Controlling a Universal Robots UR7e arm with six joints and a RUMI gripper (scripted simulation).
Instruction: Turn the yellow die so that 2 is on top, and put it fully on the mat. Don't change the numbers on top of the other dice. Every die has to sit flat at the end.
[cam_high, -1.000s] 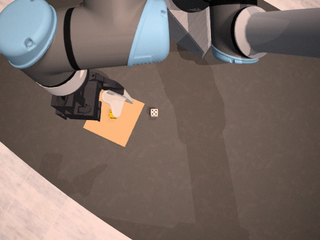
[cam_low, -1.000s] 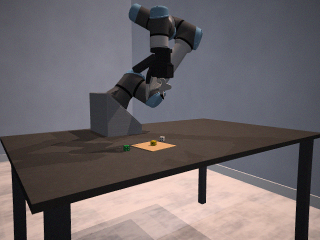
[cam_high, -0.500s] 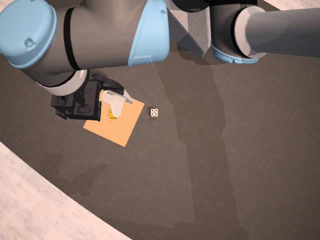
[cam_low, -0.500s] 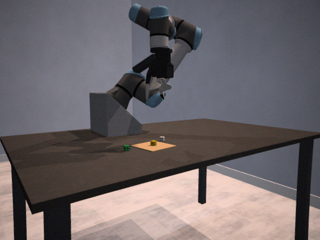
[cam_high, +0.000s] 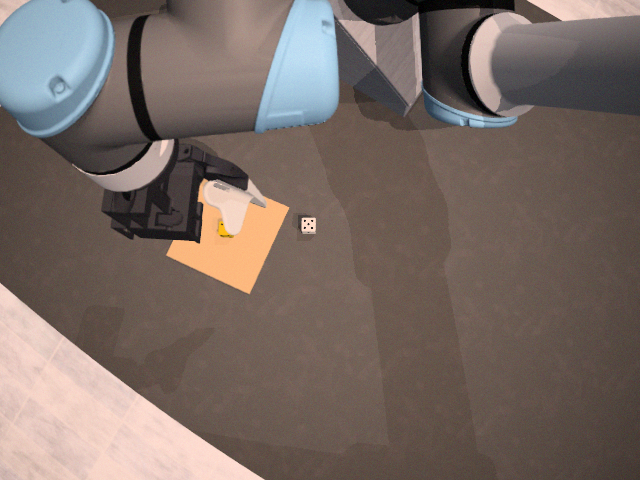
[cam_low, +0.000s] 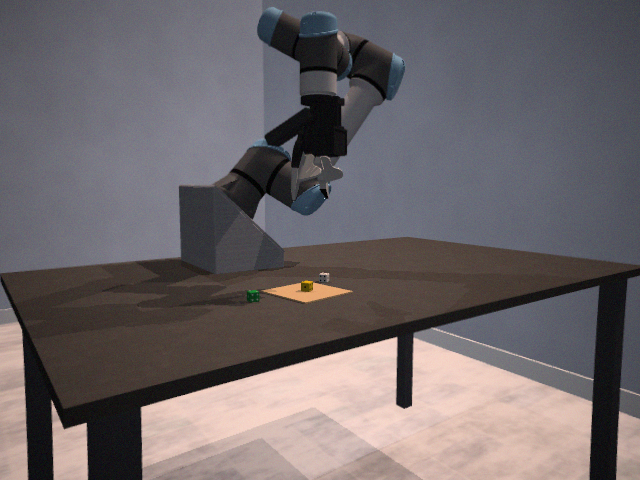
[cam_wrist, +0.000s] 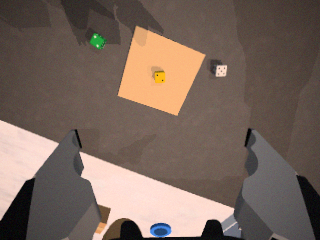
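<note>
- My gripper (cam_low: 310, 178) hangs high above the bench (cam_low: 465, 289), well clear of everything on it, with its jaws spread wide and nothing between them.
- Through the wrist camera I look down between the two grey fingers at the mat and all three dice below.
- The yellow die (cam_wrist: 160, 77) sits flat on the orange mat (cam_wrist: 145, 90), close to the mat's middle and fully inside its edges.
- On the yellow die's top face I can make out only a small dark pip or two; I cannot tell the number for sure from these views.
- From the top camera the yellow die (cam_high: 225, 230) is mostly hidden behind one of the pale fingers (cam_high: 232, 204), with just a sliver showing.
- The white die (cam_high: 308, 224) rests on the bare bench just beside the mat, apart from its edge, and shows five pips on top.
- The green die (cam_low: 252, 295) lies on the bench off the mat's opposite side, near its corner but not touching it.
- The arm rises from a grey wedge-shaped base (cam_low: 206, 232) at the back of the bench.
</note>
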